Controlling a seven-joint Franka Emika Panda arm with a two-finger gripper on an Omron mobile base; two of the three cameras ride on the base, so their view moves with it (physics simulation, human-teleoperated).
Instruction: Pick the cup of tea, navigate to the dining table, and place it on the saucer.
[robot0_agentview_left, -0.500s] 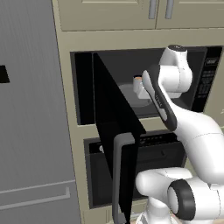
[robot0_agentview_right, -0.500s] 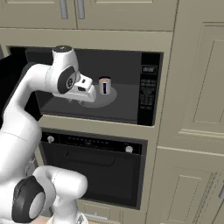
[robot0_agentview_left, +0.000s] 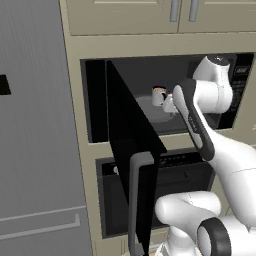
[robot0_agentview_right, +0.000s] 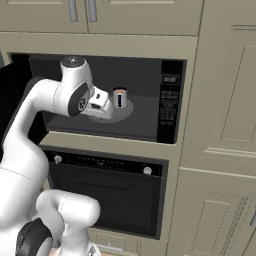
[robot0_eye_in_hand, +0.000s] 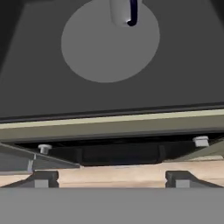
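The cup of tea (robot0_agentview_right: 119, 98) is a small light mug with a dark rim. It stands upright on the round grey turntable (robot0_agentview_right: 128, 112) inside the open microwave. It also shows in the left base view as the cup (robot0_agentview_left: 159, 94), and at the top edge of the hand view as the cup (robot0_eye_in_hand: 124, 11) with its dark handle facing the camera. My gripper (robot0_agentview_right: 106, 106) hangs at the microwave's mouth, just in front and left of the cup, with its jaws open and empty. The fingertips (robot0_eye_in_hand: 42, 179) sit short of the sill. The dining table and the saucer are out of view.
The microwave door (robot0_agentview_left: 131, 131) stands swung open to the left, close beside my arm. A built-in oven (robot0_agentview_right: 109, 192) sits below the microwave. A grey fridge (robot0_agentview_left: 40, 130) fills the left side, and beige cabinets (robot0_agentview_right: 225, 130) stand to the right.
The arm's upper joint has shifted slightly right and down. The hand stays at the microwave opening and the cup has not moved.
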